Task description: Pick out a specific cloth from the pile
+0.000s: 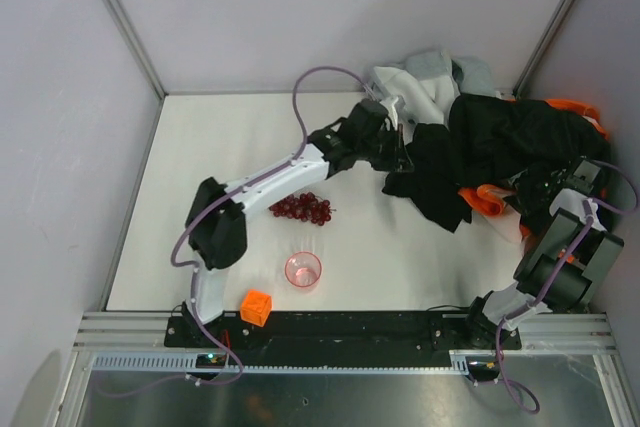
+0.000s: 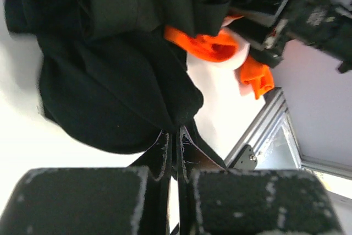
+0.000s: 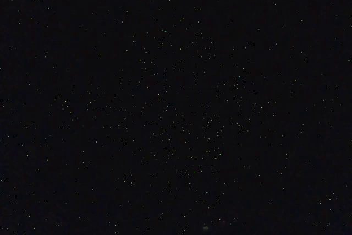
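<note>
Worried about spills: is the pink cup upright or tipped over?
Upright. From above, the cup shows its round open rim facing up, standing on the table near the grapes.

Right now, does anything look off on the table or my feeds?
Yes: the right wrist view is completely black, only speckle. From above, the right arm reaches down into the large black garment on the pile, so fabric probably covers that lens.

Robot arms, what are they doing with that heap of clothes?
The left gripper is shut on a fold of black fabric at the left edge of the clothes pile. The right gripper sits in the pile's other side, its camera dark, so I can't tell if it's open. The grapes, cup and orange block lie apart from both.
</note>
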Controlling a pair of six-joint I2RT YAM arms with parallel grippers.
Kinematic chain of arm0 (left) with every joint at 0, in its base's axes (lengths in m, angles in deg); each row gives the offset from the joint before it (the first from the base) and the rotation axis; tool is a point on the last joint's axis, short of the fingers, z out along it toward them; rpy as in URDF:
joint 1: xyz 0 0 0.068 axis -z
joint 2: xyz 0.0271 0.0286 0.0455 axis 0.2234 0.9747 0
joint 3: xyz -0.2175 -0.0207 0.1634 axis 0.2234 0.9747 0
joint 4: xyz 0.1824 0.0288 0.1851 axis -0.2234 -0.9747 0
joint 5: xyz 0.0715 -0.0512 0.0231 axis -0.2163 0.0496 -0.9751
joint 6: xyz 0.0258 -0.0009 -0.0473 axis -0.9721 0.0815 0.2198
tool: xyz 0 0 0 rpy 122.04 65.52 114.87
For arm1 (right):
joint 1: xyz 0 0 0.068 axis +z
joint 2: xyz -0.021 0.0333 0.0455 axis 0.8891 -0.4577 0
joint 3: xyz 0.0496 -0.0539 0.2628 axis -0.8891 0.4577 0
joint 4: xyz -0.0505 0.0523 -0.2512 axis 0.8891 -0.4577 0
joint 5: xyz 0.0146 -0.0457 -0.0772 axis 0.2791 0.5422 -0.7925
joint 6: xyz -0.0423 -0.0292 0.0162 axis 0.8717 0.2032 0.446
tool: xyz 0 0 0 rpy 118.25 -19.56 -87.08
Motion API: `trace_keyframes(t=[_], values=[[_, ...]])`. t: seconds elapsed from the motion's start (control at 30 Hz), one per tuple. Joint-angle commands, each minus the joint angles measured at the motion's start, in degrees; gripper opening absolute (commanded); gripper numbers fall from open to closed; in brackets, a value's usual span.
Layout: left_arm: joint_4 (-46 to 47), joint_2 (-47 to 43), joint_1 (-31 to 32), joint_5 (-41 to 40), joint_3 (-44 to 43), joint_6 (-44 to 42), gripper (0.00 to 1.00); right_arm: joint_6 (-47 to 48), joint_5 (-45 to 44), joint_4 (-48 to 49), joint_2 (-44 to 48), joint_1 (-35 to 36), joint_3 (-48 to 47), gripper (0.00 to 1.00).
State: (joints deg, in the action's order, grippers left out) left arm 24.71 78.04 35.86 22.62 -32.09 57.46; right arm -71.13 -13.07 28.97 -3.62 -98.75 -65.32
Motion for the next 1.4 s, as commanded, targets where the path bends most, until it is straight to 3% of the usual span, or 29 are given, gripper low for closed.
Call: trace_keyframes(t=[0.0, 0.17, 0.47, 0.87, 1.2, 1.37], values=[[1.9, -10.3, -1.1, -0.6, 0.0, -3.3, 0.01, 1.0, -0.4, -3.5, 3.3, -0.6, 1.4, 0.66], [1.9, -16.8, -1.9, 0.1, -1.2, -4.9, 0.01, 1.0, 0.2, -3.8, 7.6, -0.6, 1.8, 0.80], [1.8, -25.1, -3.4, 2.5, -4.8, -5.0, 0.01, 1.1, 1.2, -4.8, 13.5, -1.4, 1.8, 0.95], [0.1, -31.6, -7.9, 4.5, -6.6, -5.1, 0.01, 0.9, 2.1, -5.7, 16.5, -1.8, 1.8, 0.99], [-0.2, -26.2, -7.0, 6.4, 5.1, -4.7, 0.01, 1.4, 2.4, -5.5, 18.4, -1.5, 3.1, 0.99], [-0.2, -19.7, -3.8, 3.7, 12.5, -6.1, 0.13, 1.9, 2.1, -5.5, 18.3, -1.4, 3.5, 0.99]])
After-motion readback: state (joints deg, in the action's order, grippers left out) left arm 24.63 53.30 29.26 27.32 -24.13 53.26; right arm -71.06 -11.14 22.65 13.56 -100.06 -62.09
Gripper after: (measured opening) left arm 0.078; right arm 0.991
